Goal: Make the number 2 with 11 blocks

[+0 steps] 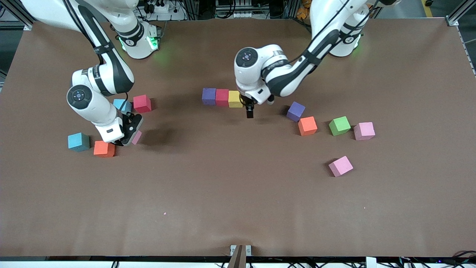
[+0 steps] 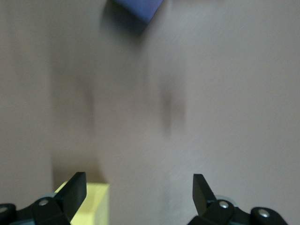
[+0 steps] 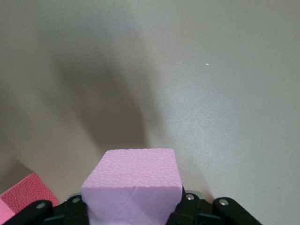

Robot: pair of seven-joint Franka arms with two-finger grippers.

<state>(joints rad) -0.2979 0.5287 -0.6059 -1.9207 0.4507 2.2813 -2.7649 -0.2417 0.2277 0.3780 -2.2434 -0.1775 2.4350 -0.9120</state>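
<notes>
Broadly, the brown worktop (image 1: 238,193) holds only the top stroke of the number 2, so most of the risk lies in the placements to come.

The left arm (image 1: 290,74) reaches in over the middle. Its jaws stand wide open and empty, well above the worktop just beside the yellow block (image 1: 235,99). In the left wrist view one fingertip (image 2: 75,187) overlaps that block but is well above it, so a careless descent could knock it and skew the row.

The right arm (image 1: 100,78) hangs over the loose blocks at its own end of the worktop. Its jaws are shut on a pink block (image 3: 133,185), which is clear of the surface. The orange block (image 1: 104,149) lies close under the wrist and could be clipped if the arm travels low.

The row of three (image 1: 222,97) runs purple block (image 1: 209,96), red block (image 1: 222,97), yellow block, each touching the next. If the pink block comes here while the left arm lingers, the two arms could meet. Soft foam may also spring sideways when let go.

Eight more blocks are needed. Five of them lie toward the left arm's end, the nearest being a second purple block (image 1: 296,111).
</notes>
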